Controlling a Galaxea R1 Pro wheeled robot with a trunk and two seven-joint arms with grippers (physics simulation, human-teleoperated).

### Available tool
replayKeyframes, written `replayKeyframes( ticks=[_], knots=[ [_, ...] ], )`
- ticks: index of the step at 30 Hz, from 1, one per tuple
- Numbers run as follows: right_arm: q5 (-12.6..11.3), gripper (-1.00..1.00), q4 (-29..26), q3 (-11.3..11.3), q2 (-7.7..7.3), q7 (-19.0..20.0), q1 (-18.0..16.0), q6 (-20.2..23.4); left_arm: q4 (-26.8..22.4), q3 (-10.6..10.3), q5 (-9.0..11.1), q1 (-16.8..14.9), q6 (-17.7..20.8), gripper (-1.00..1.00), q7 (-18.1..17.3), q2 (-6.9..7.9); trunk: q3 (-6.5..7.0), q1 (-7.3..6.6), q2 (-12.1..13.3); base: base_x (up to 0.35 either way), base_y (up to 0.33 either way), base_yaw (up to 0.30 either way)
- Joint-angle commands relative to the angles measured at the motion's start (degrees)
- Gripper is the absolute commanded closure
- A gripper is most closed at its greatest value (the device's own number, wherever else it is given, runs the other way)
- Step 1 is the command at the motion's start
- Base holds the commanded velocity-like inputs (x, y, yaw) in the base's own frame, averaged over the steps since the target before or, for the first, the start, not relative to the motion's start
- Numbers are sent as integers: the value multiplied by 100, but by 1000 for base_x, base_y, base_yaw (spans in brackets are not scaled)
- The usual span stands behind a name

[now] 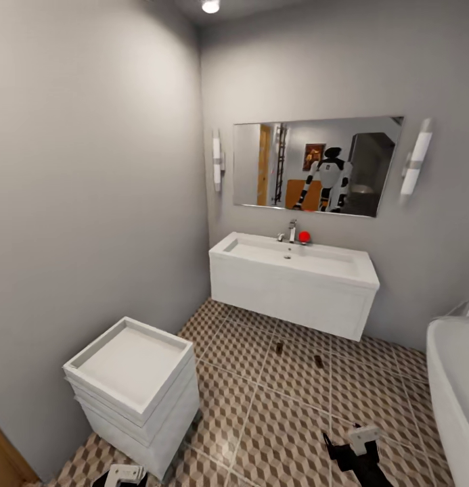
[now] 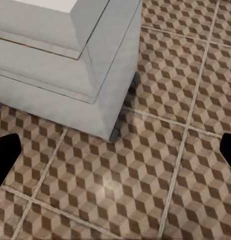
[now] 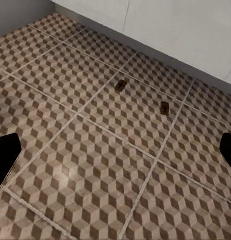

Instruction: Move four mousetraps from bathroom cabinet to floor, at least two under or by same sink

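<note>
Two small brown mousetraps (flat) on patterned tiles.

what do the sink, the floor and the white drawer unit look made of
The bathroom sink: glossy white, likely ceramic or lacquered board, with a chrome tap. The bathroom floor: ceramic-looking tiles, cube pattern, pale grout lines, slight sheen. The white drawer unit: matte painted board, probably, with flat boxy panels.

The cube-patterned bathroom floor carries two mousetraps well ahead of the right gripper; a white drawer unit stands just beyond the left gripper.
</note>
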Motion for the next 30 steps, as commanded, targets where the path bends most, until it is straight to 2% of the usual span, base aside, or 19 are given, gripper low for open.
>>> replayKeyframes(
  ticks=[1, 20, 30],
  knots=[
    [-27, -100, 2, 14, -2, 26, -1, -18, 25, -25, 61, -9, -28, -100, -48, -6, -6, 2, -7, -131, 14, 287],
    [-27, -100, 3, 15, 6, 26, -1, -2, 25, -25, 61, -9, -28, -100, -49, -16, -6, 2, -7, -282, 66, 288],
    [-27, -100, 3, 19, 10, 31, -1, 108, 25, -25, 61, -9, -28, -100, -49, -16, -6, 2, -7, -107, 4, 288]
  ],
)
